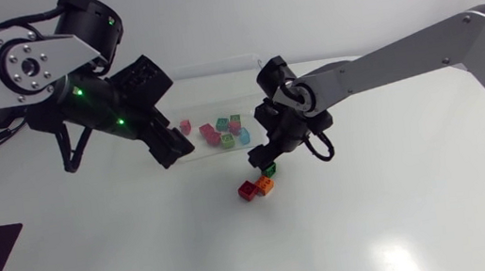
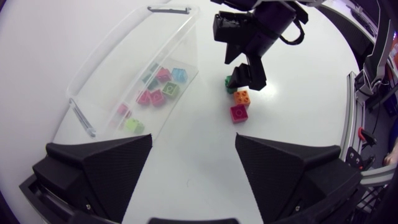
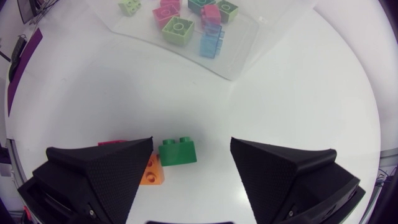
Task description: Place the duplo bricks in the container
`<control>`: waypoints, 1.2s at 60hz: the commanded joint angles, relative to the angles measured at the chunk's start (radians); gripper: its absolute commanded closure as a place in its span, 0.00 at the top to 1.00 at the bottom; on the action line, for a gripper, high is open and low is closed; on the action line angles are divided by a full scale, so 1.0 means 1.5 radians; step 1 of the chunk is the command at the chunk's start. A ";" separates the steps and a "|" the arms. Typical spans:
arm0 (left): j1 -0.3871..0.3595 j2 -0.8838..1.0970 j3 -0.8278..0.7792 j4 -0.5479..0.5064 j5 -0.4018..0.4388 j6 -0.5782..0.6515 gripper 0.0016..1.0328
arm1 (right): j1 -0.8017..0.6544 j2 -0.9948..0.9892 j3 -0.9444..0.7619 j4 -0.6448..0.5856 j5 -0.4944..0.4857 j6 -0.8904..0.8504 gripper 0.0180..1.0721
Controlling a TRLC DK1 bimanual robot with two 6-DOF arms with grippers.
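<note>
Over the table's middle, head view: the right gripper (image 1: 263,158) hangs just above the green brick (image 1: 270,167). The red brick (image 1: 247,190) and orange brick (image 1: 266,184) sit side by side just near of it. The clear container (image 1: 209,97) lies to the far left of them, several bricks inside. The left gripper (image 1: 169,151) hovers at the container's left end.

Left wrist view: its fingers stand wide apart, nothing between.

Right wrist view: right fingers also wide, with the green brick on the table between them, nearer one finger, not clamped.

Judgement: the step in hand is picking up the green brick. Next move calls for lowering, then closing squarely on its sides without nudging the orange brick.
</note>
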 commanded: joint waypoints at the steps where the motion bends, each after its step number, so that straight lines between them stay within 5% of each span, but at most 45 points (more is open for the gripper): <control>1: -0.007 -0.013 -0.025 -0.004 0.006 0.021 0.90 | -0.006 0.024 0.014 -0.013 0.004 -0.012 0.81; 18: -0.011 -0.010 -0.046 -0.005 0.006 0.029 0.90 | -0.004 0.038 0.019 -0.021 0.004 -0.017 0.73; 54: -0.015 -0.022 -0.048 -0.006 0.006 0.029 0.90 | 0.006 0.041 0.020 -0.054 0.002 -0.010 0.73; 63: -0.019 -0.026 -0.046 -0.011 0.006 0.030 0.90 | 0.006 0.052 0.029 -0.057 0.007 0.002 0.52; 72: -0.019 -0.029 -0.049 -0.014 0.006 0.031 0.90 | 0.003 0.066 0.039 -0.067 0.011 0.010 0.49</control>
